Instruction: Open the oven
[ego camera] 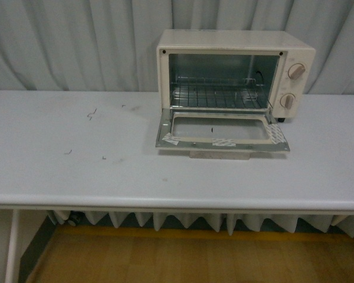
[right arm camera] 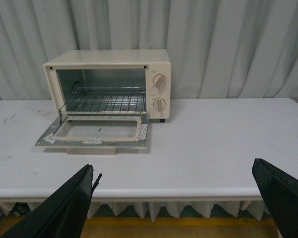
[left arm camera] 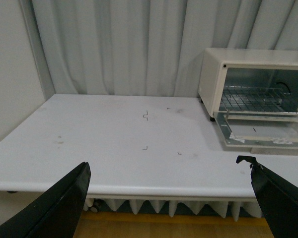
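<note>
Resting on the desk (ego camera: 59, 171), the oven (ego camera: 236, 71) has its door (ego camera: 221, 131) folded flat; both jaws gape wide, empty, well apart from it, so retreating cleanly seems best.

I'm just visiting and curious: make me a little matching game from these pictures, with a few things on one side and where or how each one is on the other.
1. oven door
2. wire rack
3. knobs
4. left gripper

a. inside the oven
b. folded down flat onto the table
c. open, holding nothing
d. on the oven's right front

Pairs: 1-b, 2-a, 3-d, 4-c
</note>
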Robot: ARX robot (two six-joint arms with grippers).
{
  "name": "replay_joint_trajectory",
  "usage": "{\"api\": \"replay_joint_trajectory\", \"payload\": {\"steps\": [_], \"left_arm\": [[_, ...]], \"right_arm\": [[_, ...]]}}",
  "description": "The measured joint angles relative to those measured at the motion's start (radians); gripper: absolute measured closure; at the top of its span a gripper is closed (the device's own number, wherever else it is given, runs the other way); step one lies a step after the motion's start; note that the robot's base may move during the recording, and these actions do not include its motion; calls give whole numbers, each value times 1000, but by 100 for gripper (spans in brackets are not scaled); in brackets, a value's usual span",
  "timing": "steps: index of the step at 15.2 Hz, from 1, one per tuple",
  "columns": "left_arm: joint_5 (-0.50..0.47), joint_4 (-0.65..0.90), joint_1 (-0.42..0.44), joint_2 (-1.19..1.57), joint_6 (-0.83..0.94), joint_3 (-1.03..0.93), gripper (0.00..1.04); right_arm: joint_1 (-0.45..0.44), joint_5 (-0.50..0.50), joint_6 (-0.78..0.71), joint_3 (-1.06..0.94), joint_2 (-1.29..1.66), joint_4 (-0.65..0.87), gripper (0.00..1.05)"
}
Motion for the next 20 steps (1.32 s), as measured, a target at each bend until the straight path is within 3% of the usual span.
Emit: {"api": "replay_joint_trajectory", "payload": {"steps": [20], "left_arm": [[1, 0, 0, 0, 0, 0, 7]], "right_arm": [[0, 0, 0, 0, 1, -2, 6]]}}
